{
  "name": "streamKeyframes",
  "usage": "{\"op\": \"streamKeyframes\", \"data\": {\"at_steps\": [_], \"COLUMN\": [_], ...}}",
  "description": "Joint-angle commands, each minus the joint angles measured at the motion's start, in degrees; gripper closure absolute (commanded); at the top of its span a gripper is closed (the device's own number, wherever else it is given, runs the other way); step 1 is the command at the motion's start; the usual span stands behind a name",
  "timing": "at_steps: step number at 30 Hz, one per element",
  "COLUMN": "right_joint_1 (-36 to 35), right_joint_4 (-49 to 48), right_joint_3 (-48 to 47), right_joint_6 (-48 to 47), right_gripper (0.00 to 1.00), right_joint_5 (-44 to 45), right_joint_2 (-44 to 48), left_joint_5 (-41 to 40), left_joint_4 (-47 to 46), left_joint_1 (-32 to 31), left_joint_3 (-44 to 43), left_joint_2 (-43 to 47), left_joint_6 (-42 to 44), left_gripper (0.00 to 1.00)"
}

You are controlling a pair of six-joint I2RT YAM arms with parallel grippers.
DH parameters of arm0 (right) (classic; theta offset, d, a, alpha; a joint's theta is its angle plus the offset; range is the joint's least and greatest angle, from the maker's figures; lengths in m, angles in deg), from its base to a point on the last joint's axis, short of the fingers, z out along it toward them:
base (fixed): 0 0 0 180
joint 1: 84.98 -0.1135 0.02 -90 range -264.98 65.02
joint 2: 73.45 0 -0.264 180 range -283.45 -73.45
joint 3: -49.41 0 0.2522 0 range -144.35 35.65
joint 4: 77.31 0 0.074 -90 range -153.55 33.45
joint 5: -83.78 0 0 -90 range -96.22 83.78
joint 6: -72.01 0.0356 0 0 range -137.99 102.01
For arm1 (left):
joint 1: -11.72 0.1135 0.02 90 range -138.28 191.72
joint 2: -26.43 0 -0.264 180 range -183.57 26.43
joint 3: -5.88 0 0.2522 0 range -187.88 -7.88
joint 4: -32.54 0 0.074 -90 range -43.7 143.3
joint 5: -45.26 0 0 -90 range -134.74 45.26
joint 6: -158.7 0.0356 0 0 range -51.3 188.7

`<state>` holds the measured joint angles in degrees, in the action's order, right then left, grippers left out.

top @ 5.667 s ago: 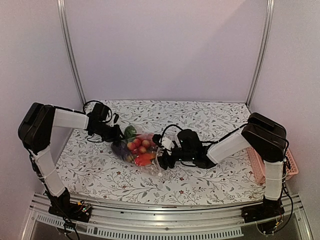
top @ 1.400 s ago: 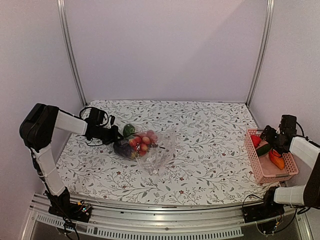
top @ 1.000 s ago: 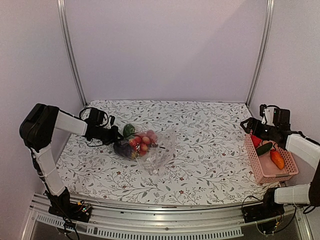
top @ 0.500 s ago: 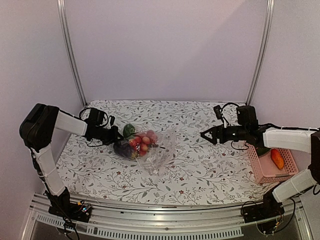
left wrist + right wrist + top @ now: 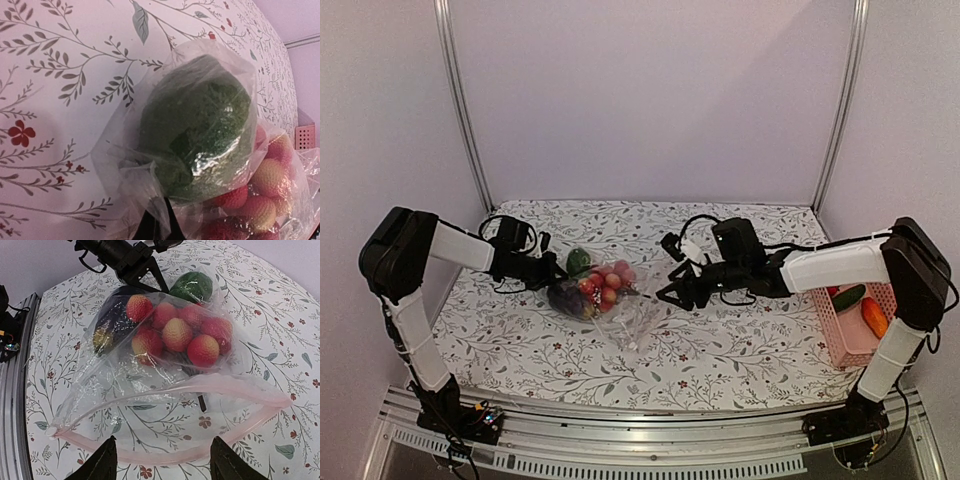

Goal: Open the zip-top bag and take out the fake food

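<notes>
Clear zip-top bag [image 5: 636, 316] holding fake food [image 5: 600, 285], orange piece [image 5: 871, 318] in pink basket [image 5: 836, 350]

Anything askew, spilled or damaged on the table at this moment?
Nothing stands out. The zip-top bag lies on its side, mouth gaping toward the open right gripper, its far end pinched by the left gripper. The fake food sits inside, none loose on the table.

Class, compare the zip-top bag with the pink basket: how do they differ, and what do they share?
The zip-top bag is clear, limp plastic; the pink basket is stiff and coloured. The bag lies left of centre; the basket sits far right. The bag holds mainly red fruits; the basket an orange piece and a green one. Both hold fake food.
</notes>
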<state>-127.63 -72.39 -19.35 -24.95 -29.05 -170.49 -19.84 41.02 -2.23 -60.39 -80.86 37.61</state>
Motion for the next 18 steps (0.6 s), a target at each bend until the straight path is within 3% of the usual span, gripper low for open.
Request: {"op": "streamKeyframes", "data": {"at_steps": [1,9,18], "right_joint_1": [-2.6,-3.7,-4.3], "right_joint_4": [-0.9,-1.0,0.7], "right_joint_3": [-4.0,-9.2,-15.6], "right_joint_6": [-6.6,-9.7,-14.1], "right_gripper": [0.4,0.51,0.54], "right_joint_5": [4.6,8.8,11.5], "right_joint_2": [-6.7,-15.4,-22.4], "left_joint_5": [1.1,1.6,2.1], "left_joint_4": [0.7,0.9,1.2], "left_joint_1": [0.3,0.0,-0.2], "left_joint_3": [-0.3,-0.6,-1.3], "left_joint_2": [-0.5,-0.8,-1.4], "left_joint_6": [1.4,1.6,1.7], "left_gripper": [1.0,1.0,1.0]}}
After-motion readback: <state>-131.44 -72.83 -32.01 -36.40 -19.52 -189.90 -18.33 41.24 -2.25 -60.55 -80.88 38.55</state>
